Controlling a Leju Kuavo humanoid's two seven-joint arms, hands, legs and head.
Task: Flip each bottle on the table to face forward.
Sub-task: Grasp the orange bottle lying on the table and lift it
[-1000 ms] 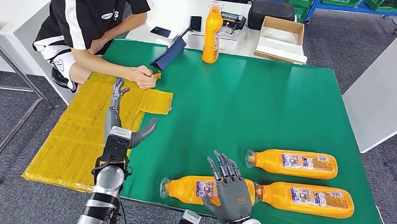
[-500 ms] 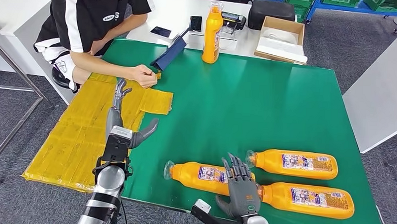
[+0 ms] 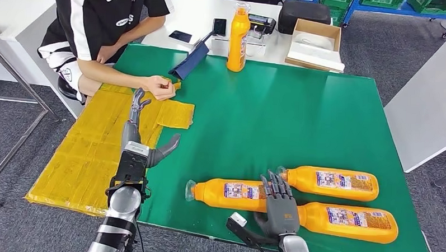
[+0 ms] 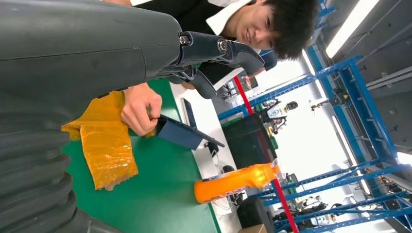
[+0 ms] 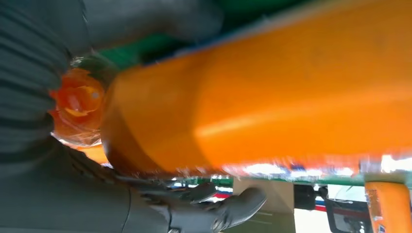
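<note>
Your three orange bottles lay on their sides near the front edge of the green table (image 3: 300, 106), caps pointing to the robot's left and printed labels turned up: the left bottle (image 3: 229, 193) nearest the middle, the far bottle (image 3: 331, 183) behind it to the right, and the near bottle (image 3: 349, 222) closest to the front edge. Each was a smooth plastic cylinder narrowing to a clear cap. Your right hand (image 3: 278, 206) rested where the base of the left bottle met the neck of the near bottle, fingers stretched forward over them; in the right wrist view the orange body sat close against the palm with the dark fingertips (image 5: 233, 206) beyond it, but you could not tell whether the hand was gripping or only lying on it. Your left hand (image 3: 145, 137) hung over the table's left edge, fingers apart and holding nothing. Beneath it lay a crinkled yellow sheet (image 3: 91, 155), glossy like plastic film. A fourth bottle (image 3: 238, 31) stood upright at the far edge. A person (image 3: 101, 21) sat at the far left corner, one hand (image 3: 158, 86) on the yellow sheet beside a dark blue folder (image 3: 190, 60). An open cardboard box (image 3: 316, 42) and two phones (image 3: 219, 26) sat on the white table behind.
</note>
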